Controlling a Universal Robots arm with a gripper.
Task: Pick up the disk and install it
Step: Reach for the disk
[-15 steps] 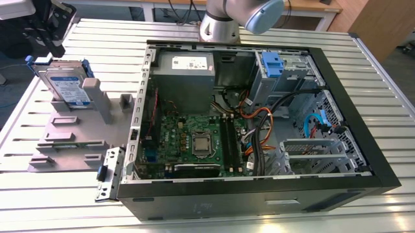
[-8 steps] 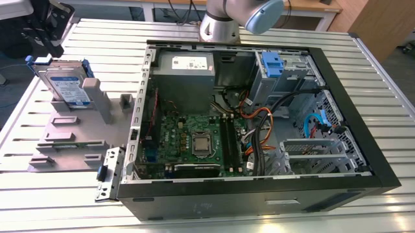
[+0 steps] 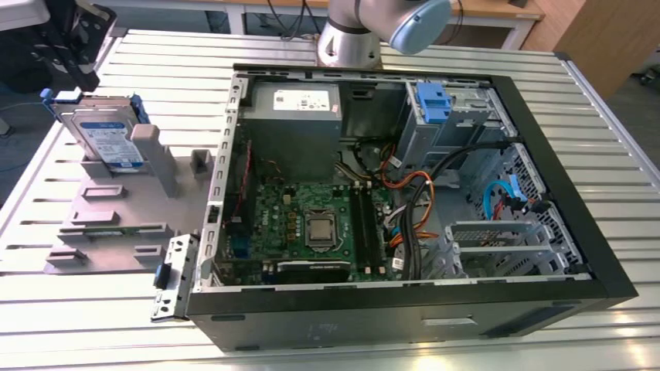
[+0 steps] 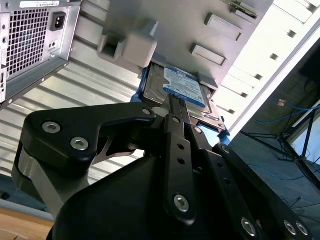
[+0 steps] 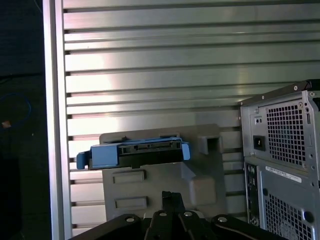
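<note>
The disk (image 3: 103,133) is a silver drive with a white-and-blue label in a blue carrier. It stands on edge in a slot of the grey holder fixture (image 3: 113,224), at the exterior view's left, beside the open computer case (image 3: 577,209). My gripper (image 3: 64,56) hangs dark above and behind the disk, clear of it. In the first wrist view the disk (image 5: 135,152) shows its blue end, and the gripper (image 5: 168,198) has its fingers closed together with nothing between them. The second wrist view has the disk (image 4: 187,89) just past the gripper (image 4: 174,102).
The case lies open with the motherboard (image 3: 309,224), the grey power supply (image 3: 294,100) and a drive bay with a blue bracket (image 3: 431,104) at the back. Cables (image 3: 413,193) cross the middle. The slatted metal table (image 3: 93,309) ends close to the fixture.
</note>
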